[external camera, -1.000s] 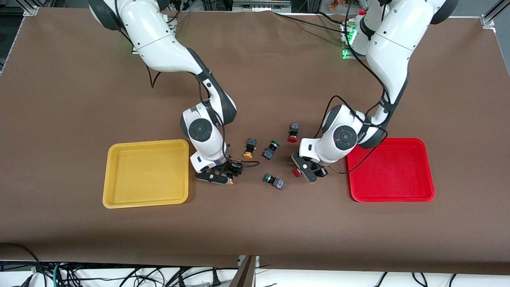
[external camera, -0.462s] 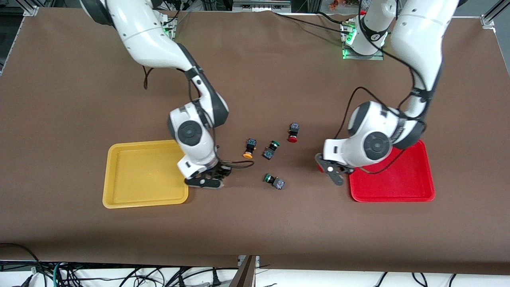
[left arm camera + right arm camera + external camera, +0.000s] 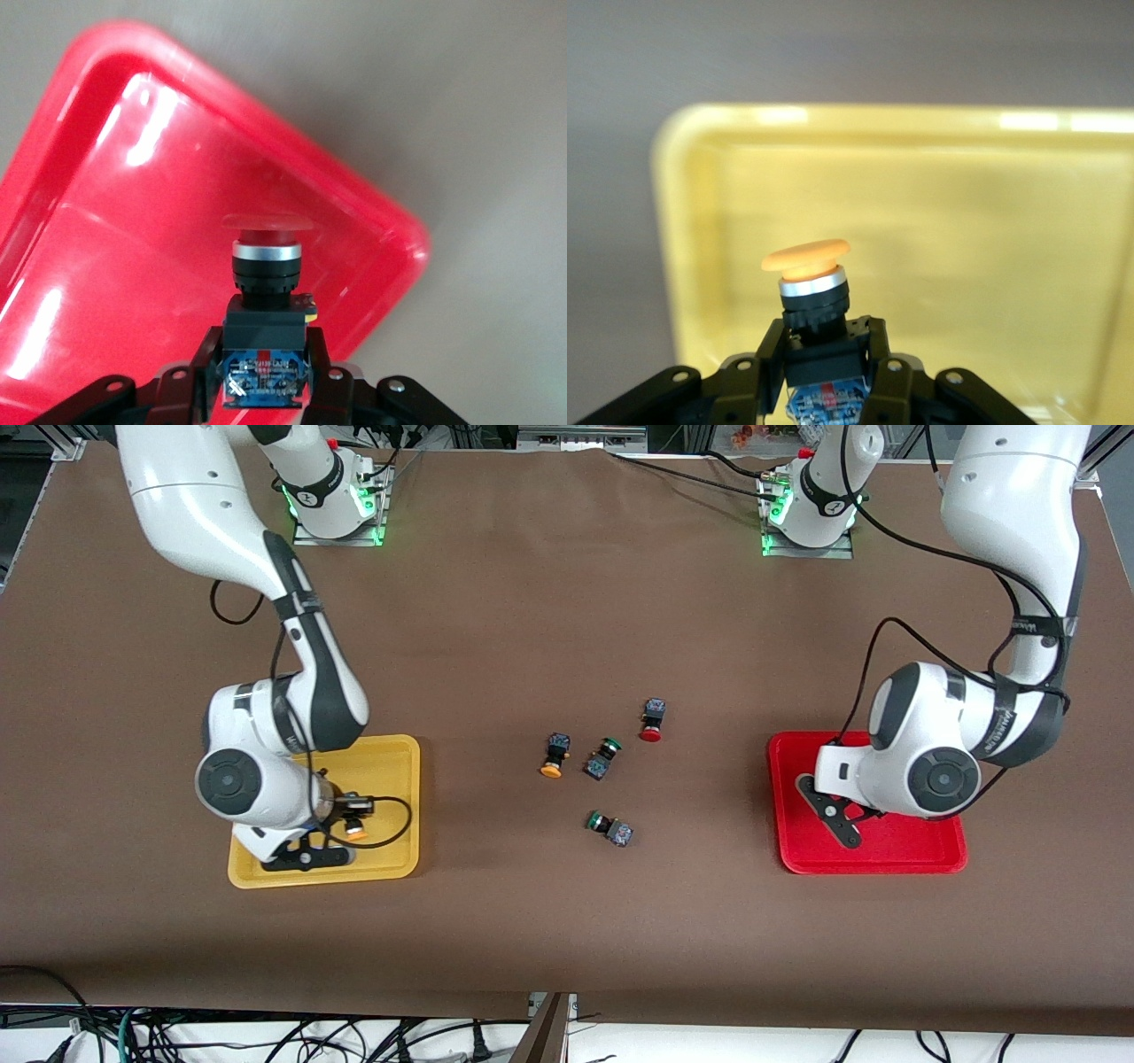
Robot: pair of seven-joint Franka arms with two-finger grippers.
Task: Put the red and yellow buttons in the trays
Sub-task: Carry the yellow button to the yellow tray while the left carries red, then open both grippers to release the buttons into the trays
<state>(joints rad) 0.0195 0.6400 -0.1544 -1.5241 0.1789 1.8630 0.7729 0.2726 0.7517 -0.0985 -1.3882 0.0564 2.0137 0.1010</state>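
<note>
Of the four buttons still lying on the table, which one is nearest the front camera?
The lower green-capped button. It lies lowest in the front view, apart from the yellow-capped, other green-capped and red-capped buttons, which lie farther from the camera.

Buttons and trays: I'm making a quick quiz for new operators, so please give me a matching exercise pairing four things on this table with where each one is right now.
Things:
1. yellow button held by the right end effector
2. red button held by the left end effector
3. loose red button
4. loose yellow button

Places:
A. on the table, beside a green button
B. over the red tray
C. over the yellow tray
D. on the table, farthest of the loose buttons from the front camera

Pairs: 1-C, 2-B, 3-D, 4-A
</note>
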